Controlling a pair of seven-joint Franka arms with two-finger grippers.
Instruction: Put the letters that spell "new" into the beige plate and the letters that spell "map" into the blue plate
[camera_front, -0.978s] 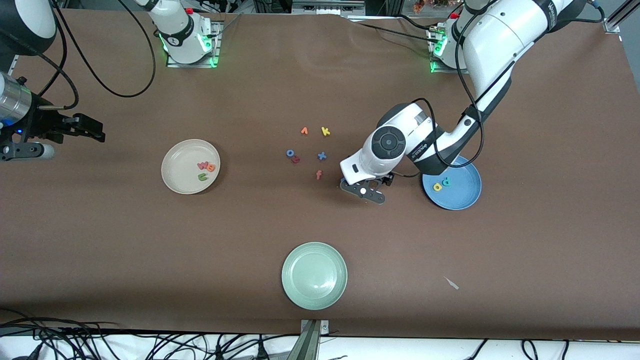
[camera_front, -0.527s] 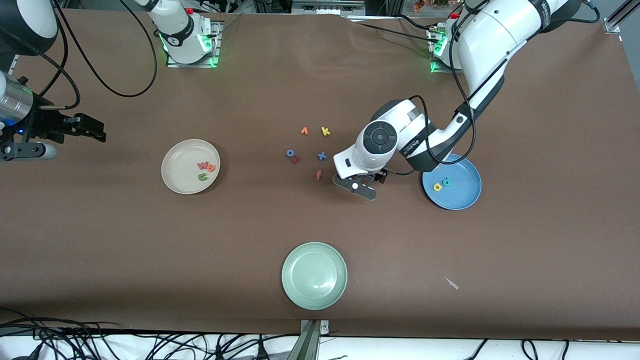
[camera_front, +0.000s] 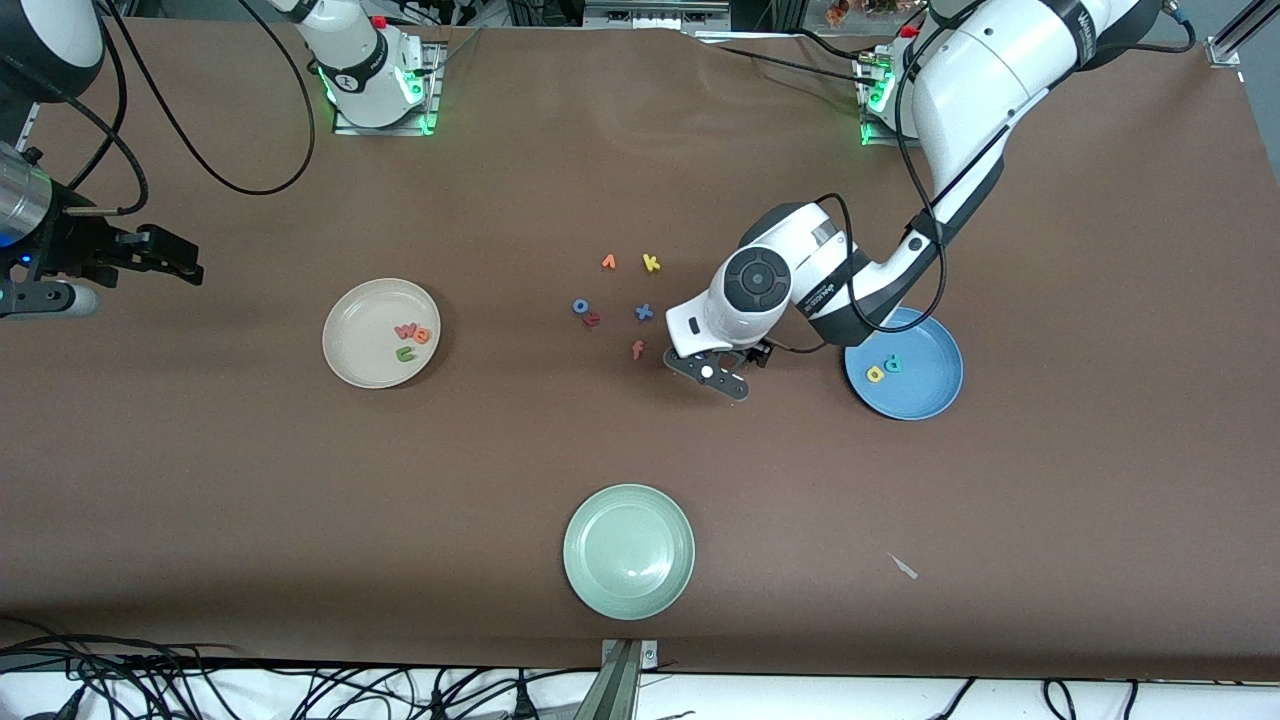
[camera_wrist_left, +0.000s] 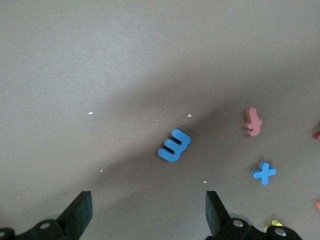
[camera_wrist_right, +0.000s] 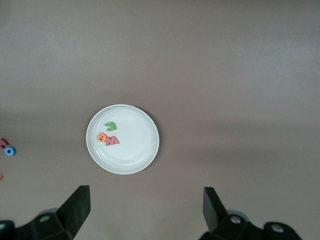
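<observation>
Left arm bent low over the table, left gripper (camera_front: 712, 373) wide open and empty above the blue m (camera_wrist_left: 174, 145).
It has slid toward the letter cluster since the earlier frame. Yellow a (camera_front: 875, 374) and teal p (camera_front: 892, 363) lie in the blue plate (camera_front: 925, 395); n, e, w sit in the beige plate (camera_front: 355, 340). Right gripper (camera_front: 165, 257) waits, wide open, at the right arm's end.

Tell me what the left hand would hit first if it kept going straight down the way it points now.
Most likely the blue m, which lies on the table between the left hand's open fingers in the left wrist view. Height above it is unclear.
</observation>
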